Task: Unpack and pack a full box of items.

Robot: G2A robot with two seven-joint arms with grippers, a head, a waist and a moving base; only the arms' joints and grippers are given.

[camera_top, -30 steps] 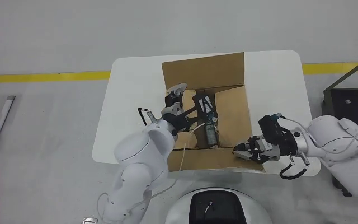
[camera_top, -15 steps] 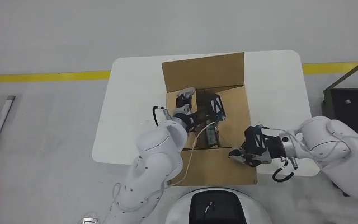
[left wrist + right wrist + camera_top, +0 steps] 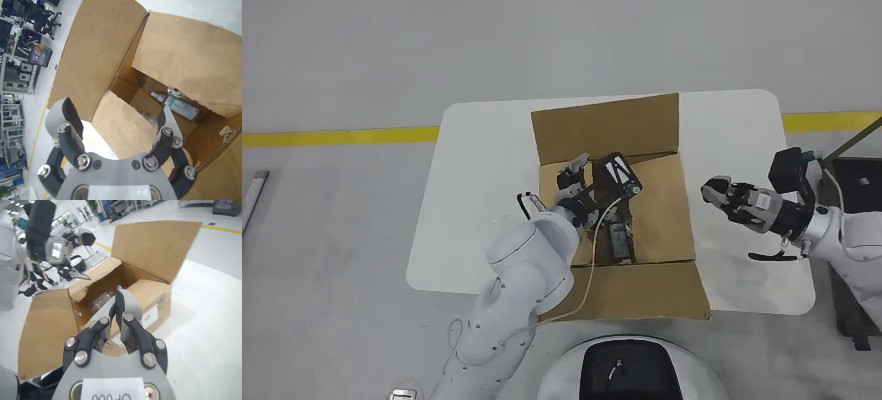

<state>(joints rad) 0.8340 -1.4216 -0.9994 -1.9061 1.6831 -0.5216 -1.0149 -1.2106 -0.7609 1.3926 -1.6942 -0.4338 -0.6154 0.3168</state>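
Briefly, top view. The box stands mid-frame on the table, flaps open, rear flap upright. The left gripper hangs over the opening with its fingers spread wide and nothing between them. The right gripper is right of the box over bare table, fingers closed together, empty. A spray bottle lies on the box floor, long axis roughly up-down in frame.

Left wrist view. The spray bottle lies flat at centre right, partly under a torn flap. Its nozzle points to upper left, base to lower right. A metal flange lies just beside its neck.

Judgement: rigid plastic, fairly light, round and smooth, so likely to roll or slip. Best taken across the labelled body, square to the long axis, not by the nozzle. The overhanging flap may snag a lift.

Right wrist view. The box is centre frame. Inside it is a clear ribbed bottle, probably thin-walled and easily dented.
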